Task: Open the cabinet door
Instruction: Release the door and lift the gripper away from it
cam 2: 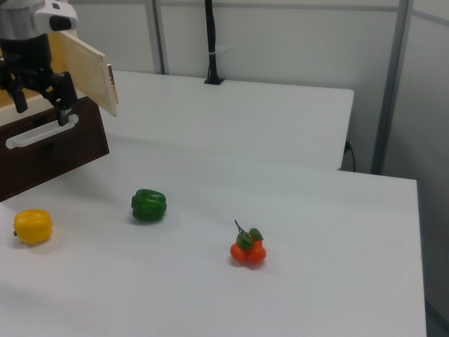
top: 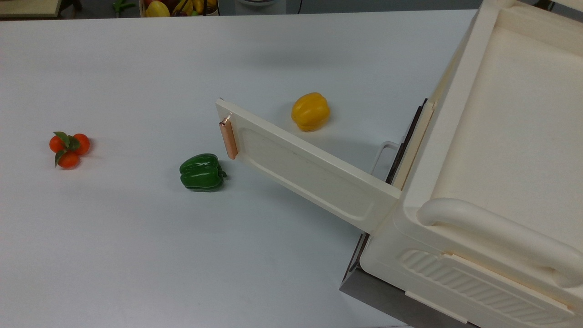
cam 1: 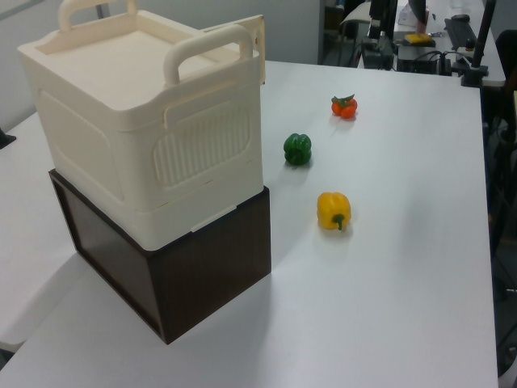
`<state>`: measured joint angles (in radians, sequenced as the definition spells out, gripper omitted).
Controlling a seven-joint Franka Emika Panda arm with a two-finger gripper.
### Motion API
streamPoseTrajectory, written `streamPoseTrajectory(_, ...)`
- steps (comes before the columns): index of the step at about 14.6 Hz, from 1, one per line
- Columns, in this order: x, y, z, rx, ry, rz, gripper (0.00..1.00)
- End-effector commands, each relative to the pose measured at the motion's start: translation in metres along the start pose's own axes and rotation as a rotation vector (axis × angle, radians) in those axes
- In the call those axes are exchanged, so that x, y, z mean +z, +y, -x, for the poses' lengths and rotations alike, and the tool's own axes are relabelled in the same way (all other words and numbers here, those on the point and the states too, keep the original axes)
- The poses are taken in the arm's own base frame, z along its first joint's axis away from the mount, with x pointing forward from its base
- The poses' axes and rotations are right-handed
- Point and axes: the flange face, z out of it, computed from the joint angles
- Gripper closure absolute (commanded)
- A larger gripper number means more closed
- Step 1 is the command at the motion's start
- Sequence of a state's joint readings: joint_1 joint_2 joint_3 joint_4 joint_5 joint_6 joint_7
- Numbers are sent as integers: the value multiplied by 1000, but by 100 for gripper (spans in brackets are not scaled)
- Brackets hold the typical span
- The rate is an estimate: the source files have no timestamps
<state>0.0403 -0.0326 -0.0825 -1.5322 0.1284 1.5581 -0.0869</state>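
The cabinet (top: 501,136) is a large cream-white box with thick top handles, standing on a dark base (cam 1: 186,283). Its cabinet door (top: 309,168) stands swung out over the table, with the copper bar handle (top: 228,139) at its free end. In the right view the door (cam 2: 88,70) juts out at the upper left, and my gripper (cam 2: 40,104) hangs just to its left, in front of the cabinet. The black fingers (cam 2: 64,98) are spread apart, so the gripper is open with nothing held, clear of the copper handle (cam 2: 110,83).
A green pepper (top: 202,171) lies just below the door's free end in the top view. A yellow pepper (top: 310,111) sits behind the door. A cluster of small tomatoes (top: 69,148) rests at the top view's left. A white wire loop handle (cam 2: 38,133) fronts the dark base.
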Motion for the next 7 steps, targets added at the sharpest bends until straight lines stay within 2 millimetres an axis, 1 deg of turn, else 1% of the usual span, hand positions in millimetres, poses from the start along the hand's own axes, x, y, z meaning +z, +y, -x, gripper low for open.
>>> streamPoseTrajectory(1, 13, -2, -7, 2, 71, 28, 0)
streamPoseTrajectory(2, 15, -2, -8, -25, 69, 29, 0)
streamPoseTrajectory(7, 14, 0, -6, -23, 60, 36, 0)
